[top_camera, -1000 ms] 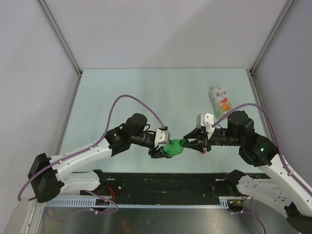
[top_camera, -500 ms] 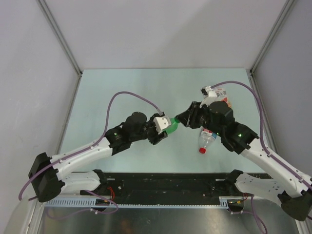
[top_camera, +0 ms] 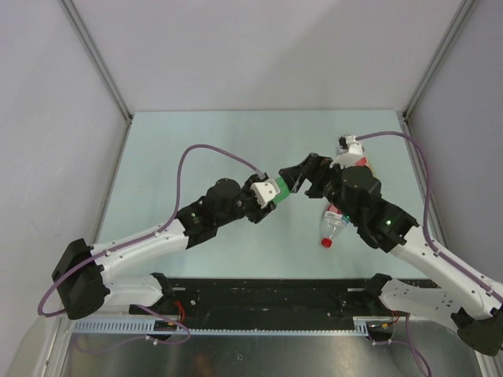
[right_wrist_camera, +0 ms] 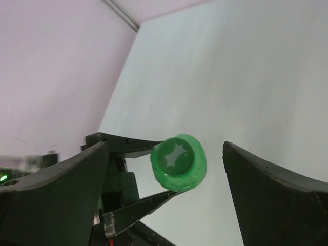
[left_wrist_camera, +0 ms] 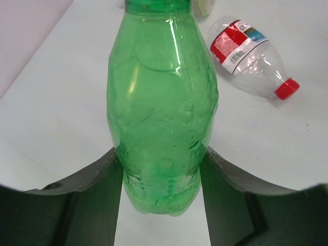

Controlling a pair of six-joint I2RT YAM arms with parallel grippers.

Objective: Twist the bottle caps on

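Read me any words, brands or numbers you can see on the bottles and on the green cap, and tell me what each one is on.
No text can be read in any view.
Label on the slim clear bottle: red and white with fine print, too small and blurred to read.
Label on the wider bottle: mostly hidden, unreadable.
green bottle: no label showing.
green cap: no words, only a pale star-like mark.

Cannot read a single word, brand or number anywhere. On the clear bottle (left_wrist_camera: 253, 61), lying right of the green bottle (left_wrist_camera: 161, 102): a red-and-white label (left_wrist_camera: 231, 41) with a teal band and fine dark print on its white part, too small to make out. On top of the green cap (right_wrist_camera: 178, 161): only a pale star-shaped mark, no lettering.
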